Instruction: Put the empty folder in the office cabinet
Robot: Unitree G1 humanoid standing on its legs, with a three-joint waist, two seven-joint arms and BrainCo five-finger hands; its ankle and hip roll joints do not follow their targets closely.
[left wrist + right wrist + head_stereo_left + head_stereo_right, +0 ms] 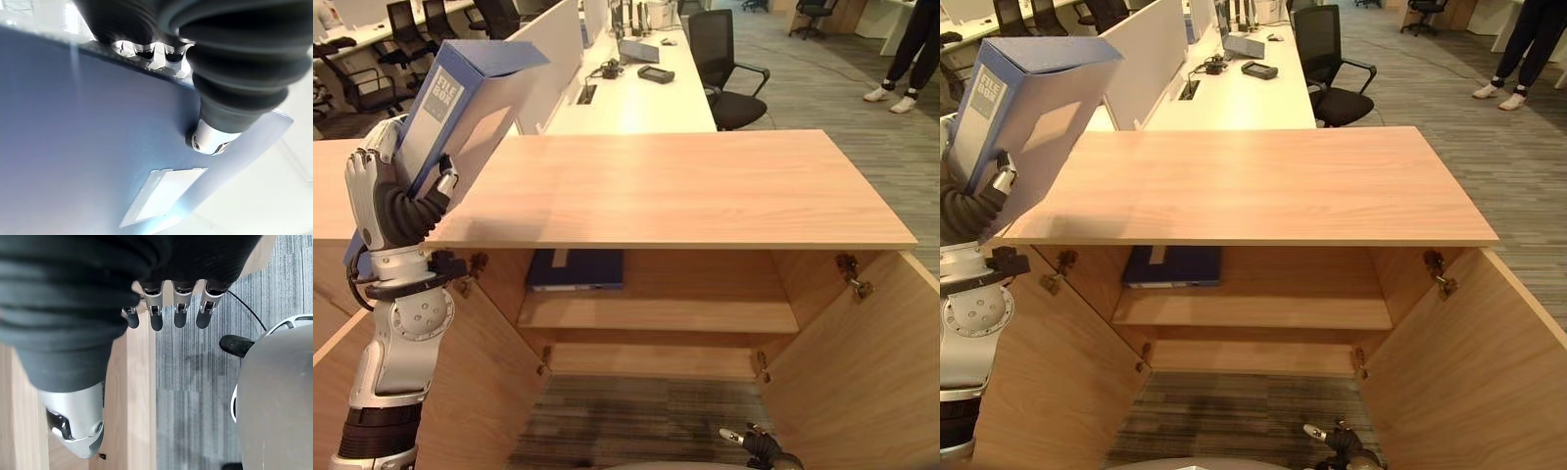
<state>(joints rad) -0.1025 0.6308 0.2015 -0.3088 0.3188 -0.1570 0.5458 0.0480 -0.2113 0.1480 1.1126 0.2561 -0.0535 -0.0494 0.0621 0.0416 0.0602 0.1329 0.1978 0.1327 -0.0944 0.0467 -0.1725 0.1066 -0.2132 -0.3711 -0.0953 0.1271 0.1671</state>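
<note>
The blue folder [460, 108] is a box file with a white label, held tilted up in the air over the left end of the cabinet top [685, 186]. My left hand [374, 191] is shut on it from below, its thumb [210, 139] pressed on the blue face [73, 147]. The wooden office cabinet stands with both doors swung out; its upper shelf [705, 315] carries another blue folder [576, 268] lying flat at the left. My right hand [760, 445] hangs low in front of the cabinet, fingers [180, 308] relaxed and holding nothing.
The left door [480, 382] and right door [867, 362] stand out toward me on either side of the opening. Behind the cabinet are white desks [636, 98] with a partition and black office chairs [724, 69]. A person's legs [906, 59] show at far right.
</note>
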